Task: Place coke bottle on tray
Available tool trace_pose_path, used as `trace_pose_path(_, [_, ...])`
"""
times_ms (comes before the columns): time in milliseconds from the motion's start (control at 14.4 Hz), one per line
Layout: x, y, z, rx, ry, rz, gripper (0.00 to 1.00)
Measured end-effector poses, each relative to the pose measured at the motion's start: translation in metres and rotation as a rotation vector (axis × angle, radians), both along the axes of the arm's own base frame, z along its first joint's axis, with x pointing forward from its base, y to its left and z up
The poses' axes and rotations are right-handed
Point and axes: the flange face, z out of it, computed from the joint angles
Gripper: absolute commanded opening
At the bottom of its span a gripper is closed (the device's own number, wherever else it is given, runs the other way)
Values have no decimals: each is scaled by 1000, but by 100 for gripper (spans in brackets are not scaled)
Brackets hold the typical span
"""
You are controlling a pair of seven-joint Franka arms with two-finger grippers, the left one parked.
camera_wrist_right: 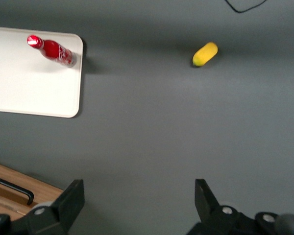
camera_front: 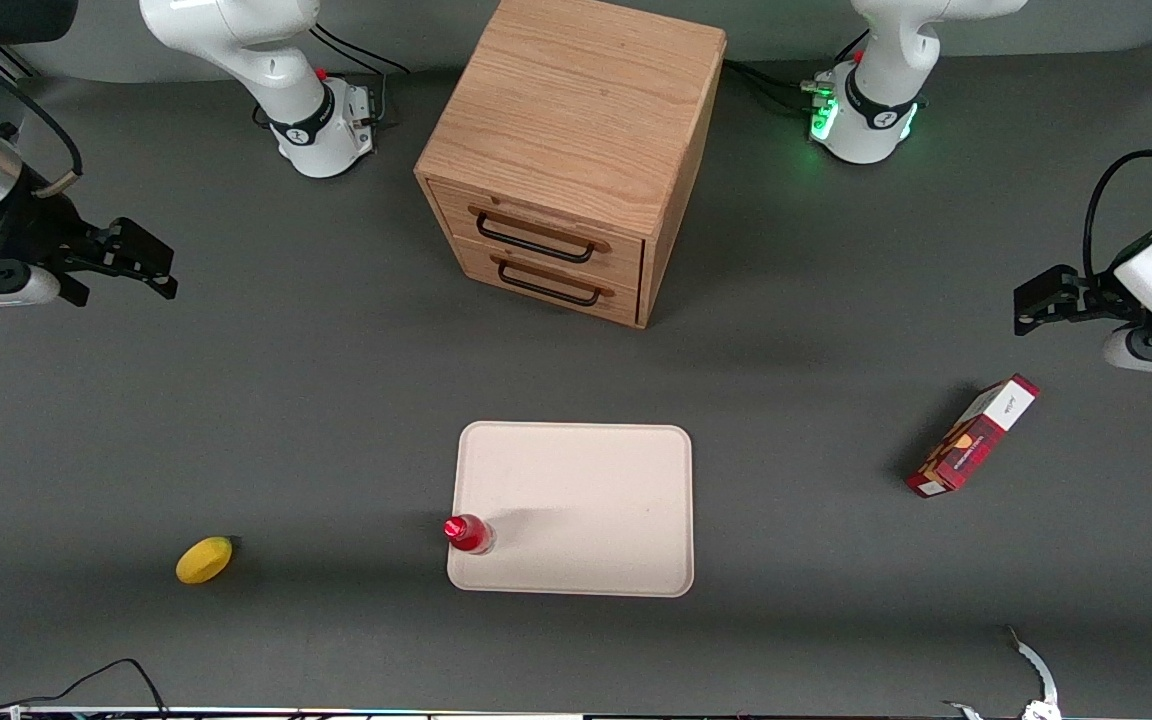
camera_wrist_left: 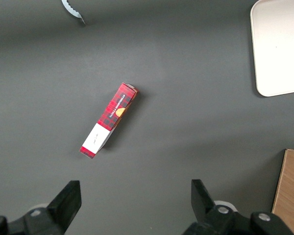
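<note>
Standing upright on the tray (camera_front: 586, 500), the coke bottle (camera_front: 467, 533) sits just inside the rim at the edge toward the working arm's end of the bench (camera_front: 316, 420), near the corner closest to the front camera. The placing step looks complete. The hand (camera_front: 151, 268) is well apart from the bottle, raised above the bench at the working arm's end, its fingers (camera_wrist_right: 71, 200) spread and holding nothing. What remains, by the look of it, is only to leave the arm clear; since the bottle stands so close to the rim, any further move should keep away from it to avoid tipping it off.

Nothing but the bottle is on the tray. The wooden cabinet (camera_front: 576, 150) has both drawers closed, so their contents cannot be seen. A yellow lemon (camera_front: 204, 559) and a red carton (camera_front: 974, 437) lie on the bench, off the tray.
</note>
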Motion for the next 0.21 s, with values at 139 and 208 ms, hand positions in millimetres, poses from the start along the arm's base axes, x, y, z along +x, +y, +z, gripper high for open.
trace_pose_path(139, [6, -3, 1, -1, 6, -7, 100])
trace_pose_path(208, [6, -6, 3, -2, 14, -12, 100])
